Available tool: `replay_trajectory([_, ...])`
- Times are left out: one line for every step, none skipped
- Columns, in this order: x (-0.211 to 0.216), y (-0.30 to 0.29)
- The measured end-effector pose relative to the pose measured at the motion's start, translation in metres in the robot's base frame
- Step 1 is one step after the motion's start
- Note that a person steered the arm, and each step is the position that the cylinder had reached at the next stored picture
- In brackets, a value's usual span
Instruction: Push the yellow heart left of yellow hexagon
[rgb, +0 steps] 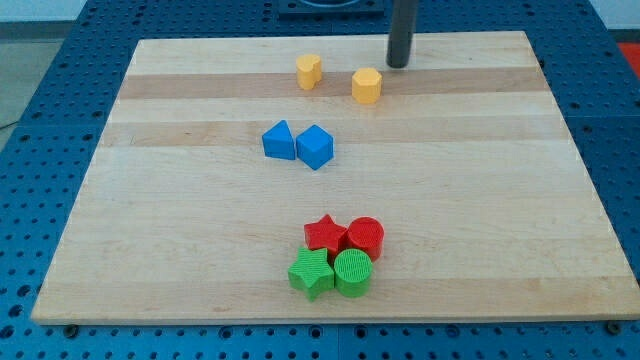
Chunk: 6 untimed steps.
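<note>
The yellow heart (308, 71) sits near the view's top of the wooden board, just left of the yellow hexagon (367, 85), with a small gap between them. My tip (399, 64) is a dark rod end resting on the board to the upper right of the yellow hexagon, a short way off and not touching it.
A blue triangle (279, 140) and a blue cube-like block (315, 146) touch near the board's middle. A red star (325, 233), red cylinder (366, 237), green star (311, 272) and green cylinder (353, 272) cluster near the view's bottom. The wooden board (150, 200) lies on a blue perforated table.
</note>
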<state>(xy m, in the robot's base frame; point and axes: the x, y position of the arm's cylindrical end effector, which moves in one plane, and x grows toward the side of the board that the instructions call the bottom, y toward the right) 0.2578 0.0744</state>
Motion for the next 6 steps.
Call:
replay_trajectory([0.08,-0.026])
replay_trajectory([0.114,-0.021])
replay_trajectory([0.086,-0.014])
replay_trajectory([0.02,-0.009])
replay_trajectory([-0.027,-0.039])
replay_trajectory([-0.015,-0.085])
